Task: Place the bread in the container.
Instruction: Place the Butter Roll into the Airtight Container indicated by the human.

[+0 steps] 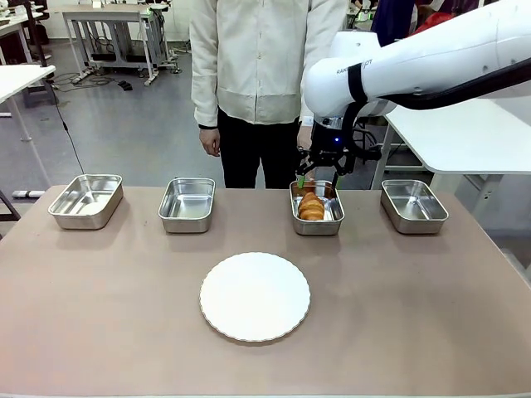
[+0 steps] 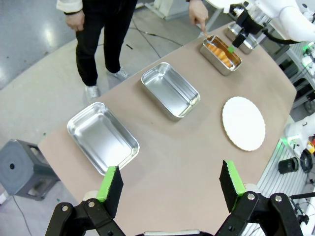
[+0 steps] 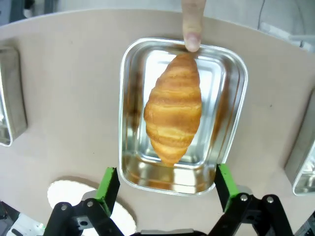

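Note:
The bread (image 3: pixel 173 113), a golden-brown ridged croissant, lies lengthwise inside a shiny steel container (image 3: pixel 230 105), the third tray from the left (image 1: pixel 316 226). My right gripper (image 1: pixel 316 183) hangs open just above that tray, its green pads (image 3: pixel 109 185) apart and holding nothing. The bread (image 1: pixel 311 206) sits below the fingertips. A person's fingertip (image 3: pixel 192 29) touches the tray's far rim by the bread's tip. My left gripper (image 2: pixel 170 186) is open over the table's left end, far from the bread (image 2: pixel 222 52).
Three more steel trays stand in the same row: far left (image 1: pixel 85 201), second (image 1: pixel 187 204) and far right (image 1: pixel 413 206). A round white plate (image 1: pixel 255 296) lies at the table's middle front. The person (image 1: pixel 257 75) stands behind the table.

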`<state>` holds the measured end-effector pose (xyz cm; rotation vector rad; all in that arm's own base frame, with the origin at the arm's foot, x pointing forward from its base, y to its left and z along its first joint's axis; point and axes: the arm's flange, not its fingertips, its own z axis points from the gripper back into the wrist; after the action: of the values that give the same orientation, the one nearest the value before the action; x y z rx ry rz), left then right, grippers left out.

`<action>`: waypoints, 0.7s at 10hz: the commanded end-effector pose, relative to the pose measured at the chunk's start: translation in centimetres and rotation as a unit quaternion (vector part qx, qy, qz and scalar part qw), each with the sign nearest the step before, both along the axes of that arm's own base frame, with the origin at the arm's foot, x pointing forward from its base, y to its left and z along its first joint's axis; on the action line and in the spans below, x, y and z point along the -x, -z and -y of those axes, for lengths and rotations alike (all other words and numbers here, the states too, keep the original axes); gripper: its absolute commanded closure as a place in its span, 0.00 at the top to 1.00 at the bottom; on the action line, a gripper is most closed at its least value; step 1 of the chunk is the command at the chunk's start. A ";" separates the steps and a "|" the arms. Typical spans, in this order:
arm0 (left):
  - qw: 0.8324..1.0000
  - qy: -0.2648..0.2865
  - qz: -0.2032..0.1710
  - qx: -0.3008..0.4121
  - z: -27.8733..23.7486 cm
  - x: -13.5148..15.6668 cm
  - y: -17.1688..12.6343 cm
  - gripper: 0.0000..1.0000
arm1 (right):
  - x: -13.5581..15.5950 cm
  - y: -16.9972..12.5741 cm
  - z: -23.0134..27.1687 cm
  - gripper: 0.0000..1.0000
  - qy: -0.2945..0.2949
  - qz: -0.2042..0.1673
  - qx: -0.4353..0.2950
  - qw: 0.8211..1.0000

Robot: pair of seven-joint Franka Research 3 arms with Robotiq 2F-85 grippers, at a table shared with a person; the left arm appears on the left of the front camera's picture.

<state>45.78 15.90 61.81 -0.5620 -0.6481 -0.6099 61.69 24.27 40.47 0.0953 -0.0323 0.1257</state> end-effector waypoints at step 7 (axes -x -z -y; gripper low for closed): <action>1.000 0.002 0.006 0.009 0.2 0.2 -0.1 1.00 | 20.5 -2.2 2.3 1.00 -0.067 0.174 0.031 0.982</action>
<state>45.75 15.88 61.88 -0.5616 -0.6492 -0.6108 42.22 22.74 43.29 0.0095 -0.3368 0.2947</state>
